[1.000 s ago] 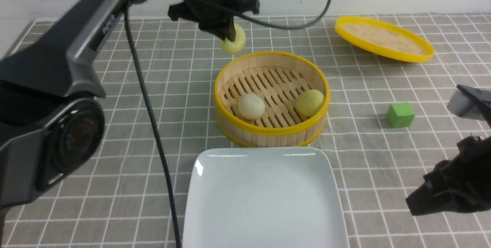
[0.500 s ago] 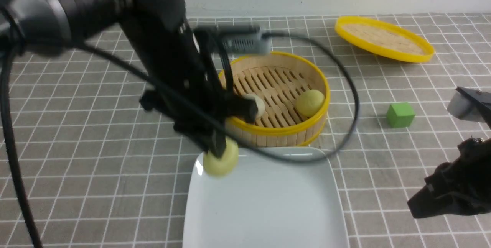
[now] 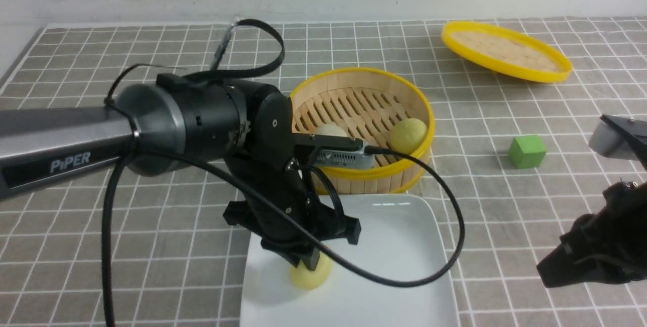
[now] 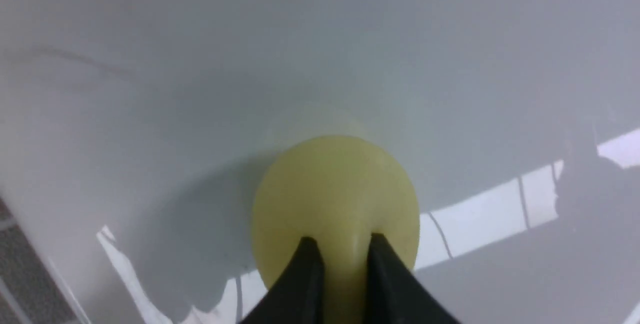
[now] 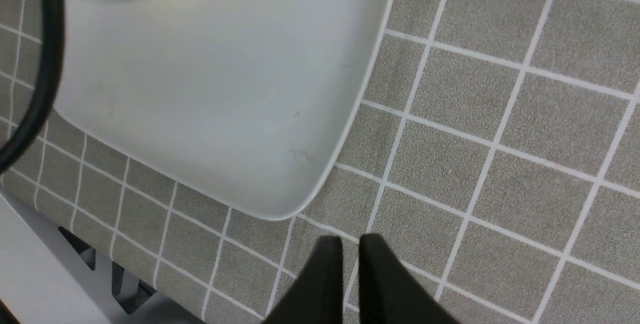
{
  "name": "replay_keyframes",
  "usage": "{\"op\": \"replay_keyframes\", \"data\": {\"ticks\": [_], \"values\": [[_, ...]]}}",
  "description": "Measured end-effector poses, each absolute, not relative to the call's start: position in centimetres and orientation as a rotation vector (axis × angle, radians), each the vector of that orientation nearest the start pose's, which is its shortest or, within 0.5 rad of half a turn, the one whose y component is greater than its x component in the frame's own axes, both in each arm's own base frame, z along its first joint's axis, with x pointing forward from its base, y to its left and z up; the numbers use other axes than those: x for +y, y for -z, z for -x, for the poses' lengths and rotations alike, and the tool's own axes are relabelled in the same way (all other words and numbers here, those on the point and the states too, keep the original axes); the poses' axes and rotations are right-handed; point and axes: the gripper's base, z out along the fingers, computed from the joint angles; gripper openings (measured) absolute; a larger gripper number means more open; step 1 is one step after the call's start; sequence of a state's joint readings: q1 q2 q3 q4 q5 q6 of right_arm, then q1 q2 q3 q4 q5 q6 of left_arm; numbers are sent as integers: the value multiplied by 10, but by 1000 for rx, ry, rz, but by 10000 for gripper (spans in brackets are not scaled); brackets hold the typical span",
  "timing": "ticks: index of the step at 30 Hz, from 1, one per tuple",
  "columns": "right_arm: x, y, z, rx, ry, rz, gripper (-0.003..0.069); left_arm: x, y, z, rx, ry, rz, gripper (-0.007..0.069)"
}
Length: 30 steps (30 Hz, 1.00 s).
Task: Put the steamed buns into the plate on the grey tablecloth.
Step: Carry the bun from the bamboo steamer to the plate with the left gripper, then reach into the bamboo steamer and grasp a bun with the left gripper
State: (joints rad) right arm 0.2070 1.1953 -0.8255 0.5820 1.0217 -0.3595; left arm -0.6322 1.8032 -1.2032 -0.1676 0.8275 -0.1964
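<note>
The left gripper (image 4: 345, 259) has brought the pale yellow bun (image 3: 311, 272) down over the plate (image 3: 384, 276), seemingly onto its surface.

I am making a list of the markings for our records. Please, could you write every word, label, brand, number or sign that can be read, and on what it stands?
"PiPER": in light letters on the dark side panel of the left arm.
No other text is readable in these pictures.
</note>
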Motion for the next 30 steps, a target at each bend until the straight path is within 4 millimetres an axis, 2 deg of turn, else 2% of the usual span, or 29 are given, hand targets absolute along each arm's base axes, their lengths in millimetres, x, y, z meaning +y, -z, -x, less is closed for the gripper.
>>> {"op": "replay_keyframes", "data": {"ticks": [2, 5, 6, 8, 11, 15, 20, 25, 30], "values": [[84, -276, -194, 2716, -723, 447, 77, -219, -203, -283, 2909, 307, -469, 209], [84, -276, -194, 2716, -723, 449, 79, -222, -222, -295, 2850, 269, -444, 332], [84, -276, -194, 2716, -723, 449, 80, -222, -225, -297, 2841, 261, -445, 349], [84, -275, -193, 2720, -725, 452, 81, -223, -246, -307, 2782, 210, -435, 439], [84, -275, -193, 2721, -726, 453, 84, -224, -271, -318, 2706, 161, -413, 514], [84, -275, -193, 2721, -726, 453, 88, -225, -295, -324, 2653, 151, -383, 535], [84, -275, -193, 2721, -726, 454, 92, -229, -305, -333, 2599, 159, -367, 519], [85, -276, -193, 2720, -733, 451, 92, -252, -300, -363, 2575, 193, -324, 496], [85, -276, -193, 2719, -736, 449, 96, -274, -275, -395, 2611, 161, -322, 492]]}}
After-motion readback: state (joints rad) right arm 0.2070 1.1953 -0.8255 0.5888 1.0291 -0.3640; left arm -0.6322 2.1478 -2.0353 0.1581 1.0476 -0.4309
